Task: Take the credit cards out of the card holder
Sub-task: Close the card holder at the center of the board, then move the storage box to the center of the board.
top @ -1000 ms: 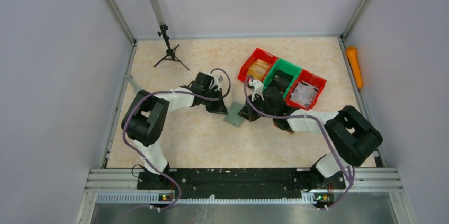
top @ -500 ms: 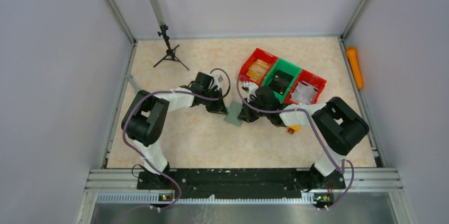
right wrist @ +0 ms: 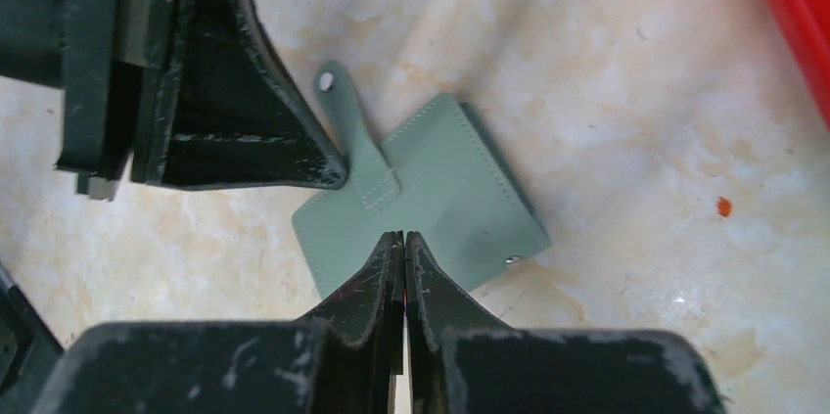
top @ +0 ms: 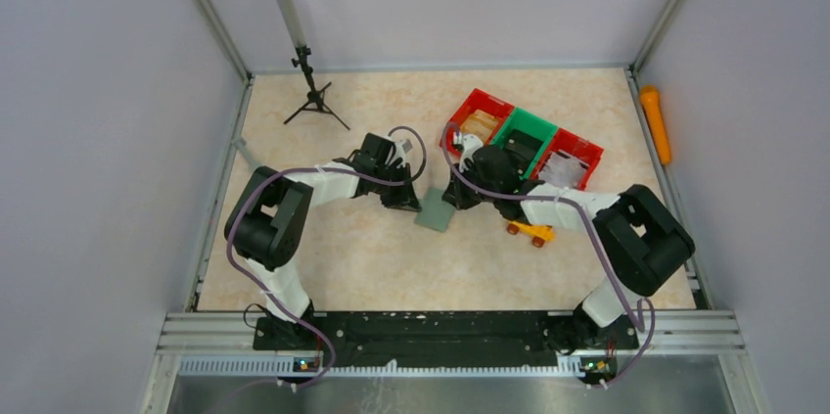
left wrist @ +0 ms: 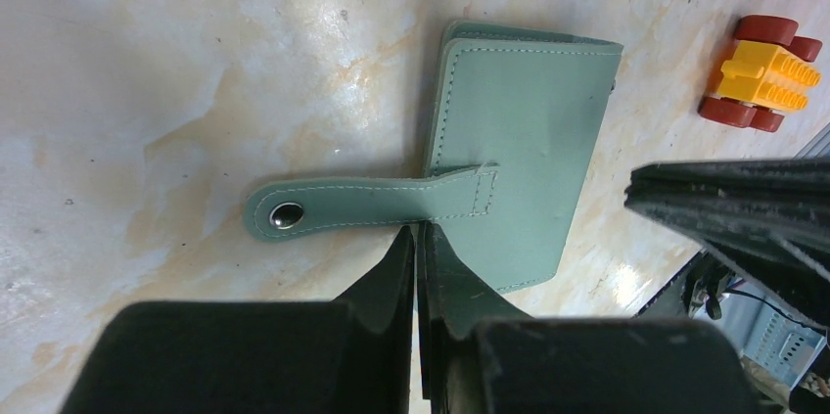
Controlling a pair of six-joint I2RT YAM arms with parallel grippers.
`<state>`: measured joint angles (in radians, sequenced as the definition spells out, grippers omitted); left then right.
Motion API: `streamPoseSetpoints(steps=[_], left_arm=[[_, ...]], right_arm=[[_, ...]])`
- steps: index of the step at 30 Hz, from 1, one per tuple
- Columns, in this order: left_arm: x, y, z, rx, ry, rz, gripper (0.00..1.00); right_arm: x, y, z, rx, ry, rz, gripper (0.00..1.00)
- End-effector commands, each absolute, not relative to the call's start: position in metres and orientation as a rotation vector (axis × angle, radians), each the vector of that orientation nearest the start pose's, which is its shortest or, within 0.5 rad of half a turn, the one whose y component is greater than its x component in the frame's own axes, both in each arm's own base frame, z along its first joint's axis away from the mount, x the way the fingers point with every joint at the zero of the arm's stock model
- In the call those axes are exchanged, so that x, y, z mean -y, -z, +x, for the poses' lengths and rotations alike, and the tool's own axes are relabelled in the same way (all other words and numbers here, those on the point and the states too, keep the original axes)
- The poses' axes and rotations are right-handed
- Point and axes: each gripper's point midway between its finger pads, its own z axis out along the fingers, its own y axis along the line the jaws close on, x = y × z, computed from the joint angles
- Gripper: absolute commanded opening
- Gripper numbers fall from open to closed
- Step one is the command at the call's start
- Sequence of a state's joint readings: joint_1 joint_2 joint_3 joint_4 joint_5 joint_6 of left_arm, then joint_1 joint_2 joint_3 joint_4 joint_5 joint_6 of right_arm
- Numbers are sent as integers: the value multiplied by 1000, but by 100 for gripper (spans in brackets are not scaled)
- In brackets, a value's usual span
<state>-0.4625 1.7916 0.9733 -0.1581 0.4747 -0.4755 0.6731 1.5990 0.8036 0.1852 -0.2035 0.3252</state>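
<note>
- The left gripper (left wrist: 416, 243) stayed put, clenched on nothing, with its tips against the card holder (left wrist: 519, 130) just below the unsnapped tab (left wrist: 362, 204).
- The card holder lay flat and closed on the table between both arms, and no credit cards showed.
- The right gripper (right wrist: 403, 243), clenched and empty, had swung over the holder's far right corner.
- That swing uncovered the yellow toy car (top: 530, 231). Opening the holder was probably still to come.

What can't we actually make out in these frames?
- Credit cards: unseen in every view; the card holder lies closed, inside hidden.
- Left wrist: left gripper hides the holder's near edge.
- Right wrist: right gripper hides its near corner; contact unclear.
- Top: bins' contents too small.
</note>
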Motion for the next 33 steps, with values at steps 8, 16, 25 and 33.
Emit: streamPoseSetpoints(steps=[8, 16, 25, 33], left_arm=[[258, -43, 305, -2606, 942, 207, 6], [258, -55, 306, -2551, 951, 217, 6], [251, -99, 306, -2347, 948, 227, 23], [225, -142, 308, -2123, 841, 156, 63]], right_arm=[[-276, -44, 322, -2307, -578, -410, 0], [-261, -115, 332, -2178, -529, -346, 0], [-150, -161, 334, -2145, -177, 23, 36], [-70, -162, 344, -2121, -42, 375, 86]])
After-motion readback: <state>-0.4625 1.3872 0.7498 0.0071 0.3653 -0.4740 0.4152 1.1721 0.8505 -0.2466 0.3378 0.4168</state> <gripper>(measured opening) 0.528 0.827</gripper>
